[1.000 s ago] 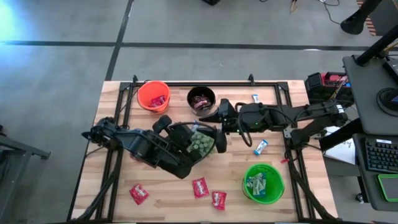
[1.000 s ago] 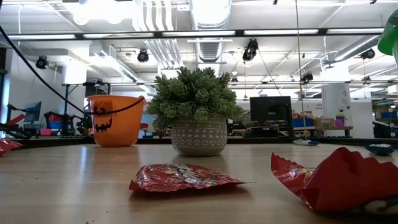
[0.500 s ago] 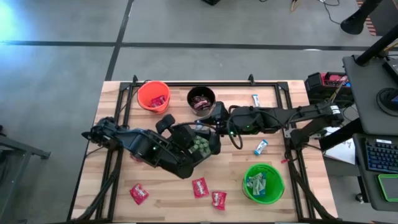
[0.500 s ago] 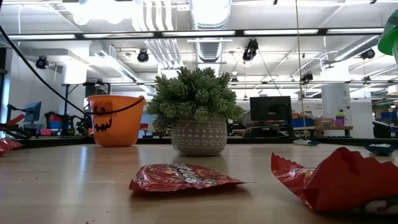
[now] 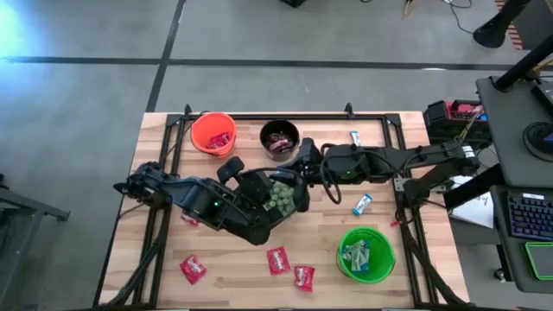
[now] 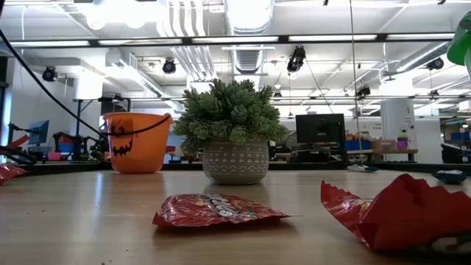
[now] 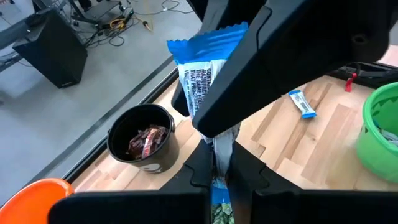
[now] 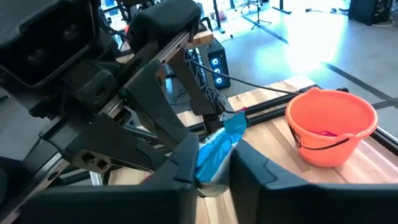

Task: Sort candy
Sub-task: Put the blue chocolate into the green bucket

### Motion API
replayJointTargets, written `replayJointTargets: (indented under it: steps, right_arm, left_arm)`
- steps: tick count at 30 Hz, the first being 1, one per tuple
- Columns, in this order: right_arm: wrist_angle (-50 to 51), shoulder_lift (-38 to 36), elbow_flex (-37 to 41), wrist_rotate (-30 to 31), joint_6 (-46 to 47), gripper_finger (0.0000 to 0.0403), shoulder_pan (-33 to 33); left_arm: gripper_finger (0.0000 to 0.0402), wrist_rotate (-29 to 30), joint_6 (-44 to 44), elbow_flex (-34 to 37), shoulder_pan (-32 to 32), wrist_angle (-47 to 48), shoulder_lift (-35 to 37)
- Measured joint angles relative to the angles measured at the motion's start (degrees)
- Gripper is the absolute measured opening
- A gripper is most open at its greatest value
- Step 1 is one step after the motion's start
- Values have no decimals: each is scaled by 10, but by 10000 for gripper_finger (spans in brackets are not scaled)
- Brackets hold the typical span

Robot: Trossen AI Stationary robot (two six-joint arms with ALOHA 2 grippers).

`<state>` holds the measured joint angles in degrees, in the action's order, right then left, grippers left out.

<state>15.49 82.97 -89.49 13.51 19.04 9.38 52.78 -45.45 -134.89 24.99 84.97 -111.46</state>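
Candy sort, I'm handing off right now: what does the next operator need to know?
Left tool: shut on a blue candy, held up mid-table above the plant.
Right tool: shut on the same candy; looks like a handover, not yet released.
Done: some candy is in the orange bucket, black bucket and green bucket.
Left: three red candies loose at the table's front, and two loose blue ones on the right side.

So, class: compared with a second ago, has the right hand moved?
No. In the high view the right hand has stayed near the black bucket, over the plant.
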Motion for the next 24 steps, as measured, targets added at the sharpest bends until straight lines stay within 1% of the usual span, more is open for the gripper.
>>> replayJointTargets:
  steps: [3, 7, 9, 13, 15, 17, 21, 24]
  right_arm:
    - [8, -1, 0, -1, 0, 24, -1]
    - [10, -1, 0, -4, -3, 22, -2]
    - [12, -3, 0, -4, -8, 21, -2]
    - [26, -10, -1, -6, -20, 19, -2]
    - [53, -14, -9, -5, -28, 19, -3]
    - [78, -19, -21, -3, -34, 17, -4]
    - [152, -27, -41, 0, -36, 17, -4]
    - [212, -30, -53, 0, -28, 16, -3]
  left_arm:
    - [0, 2, 0, 0, -1, 0, 0]
    - [2, 2, 0, 0, -1, 0, 0]
    - [10, 2, 5, 0, -1, -1, 0]
    - [45, -14, 41, 0, -2, -5, 0]
    - [69, -27, 63, 0, -1, 2, 2]
    - [94, -28, 76, 0, -1, 15, 5]
    - [136, -27, 76, 0, -3, 51, 9]
    - [151, -24, 106, 0, -4, 50, 9]
